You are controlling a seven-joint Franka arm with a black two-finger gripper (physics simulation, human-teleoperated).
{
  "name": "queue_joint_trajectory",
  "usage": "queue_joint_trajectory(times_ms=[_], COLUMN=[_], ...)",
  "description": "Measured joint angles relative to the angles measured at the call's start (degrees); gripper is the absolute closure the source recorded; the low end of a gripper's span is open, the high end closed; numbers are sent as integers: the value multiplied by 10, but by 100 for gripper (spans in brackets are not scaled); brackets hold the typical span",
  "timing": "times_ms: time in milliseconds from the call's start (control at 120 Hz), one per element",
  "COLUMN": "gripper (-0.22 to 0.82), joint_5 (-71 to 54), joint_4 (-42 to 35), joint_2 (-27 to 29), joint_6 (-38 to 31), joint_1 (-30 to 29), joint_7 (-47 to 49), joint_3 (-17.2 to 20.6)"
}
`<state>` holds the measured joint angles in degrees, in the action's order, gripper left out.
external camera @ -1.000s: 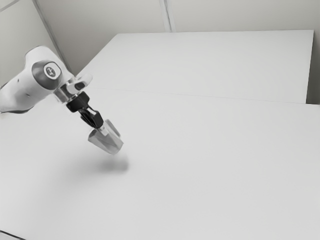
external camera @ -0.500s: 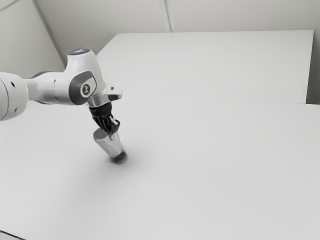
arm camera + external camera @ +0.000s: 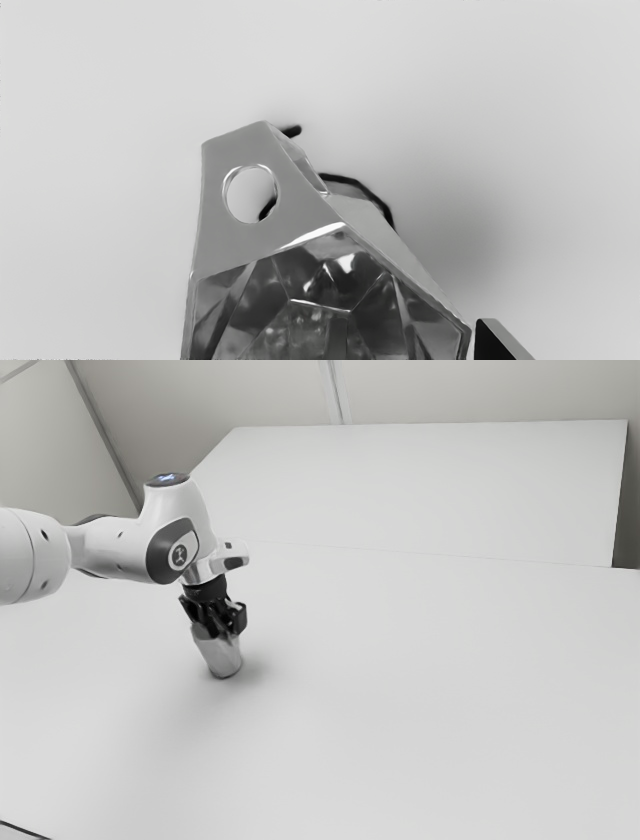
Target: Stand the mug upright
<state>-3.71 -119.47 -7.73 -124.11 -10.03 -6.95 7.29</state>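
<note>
Tool (image 3: pixel 219 630) found open around the mug's top. It points downward onto the mug from above, with the arm (image 3: pixel 125 547) entering from the exterior view's left. In the wrist view, one finger (image 3: pixel 500 345) stands just outside the mug's rim; the position of the opposite finger cannot be made out in that view.

Position of mug: under the tool, at the near part of the white table (image 3: pixel 430 710), toward the exterior view's left. Attitude: tilted, close to upright, mouth end up at the tool and leaning to the exterior view's left, base down and to the exterior view's right. Whether the base bears on the table cannot be determined. A soft shadow lies on the table just beside it.

Condition of mug: grey and glossy, with a faceted inside that faces the wrist camera. The handle (image 3: pixel 300 237) is a flat, tapering grey piece with a round hole through it. A dark curved edge (image 3: pixel 357 181) shows past the handle, toward the base.

Surroundings: a thin dark line (image 3: pixel 22 830) crosses the near corner at the exterior view's left.
</note>
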Motion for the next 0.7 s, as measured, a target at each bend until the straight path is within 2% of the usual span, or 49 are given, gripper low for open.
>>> queue_joint_trajectory(times_ms=[117, 258, 400, 575, 700], gripper=[23, 12, 6, 3, 1], joint_5=[0, 4, 11, 25, 28], joint_4=[3, 31, 140, 299, 352], joint_2=[7, 33, 32, 0, -6], joint_6=[-1, 12, 77, 180, 239], joint_1=[0, -1, 5, 11, 11], joint_7=[15, 29, 39, 39, 37], joint_3=[0, 9, 13, 12, 14])
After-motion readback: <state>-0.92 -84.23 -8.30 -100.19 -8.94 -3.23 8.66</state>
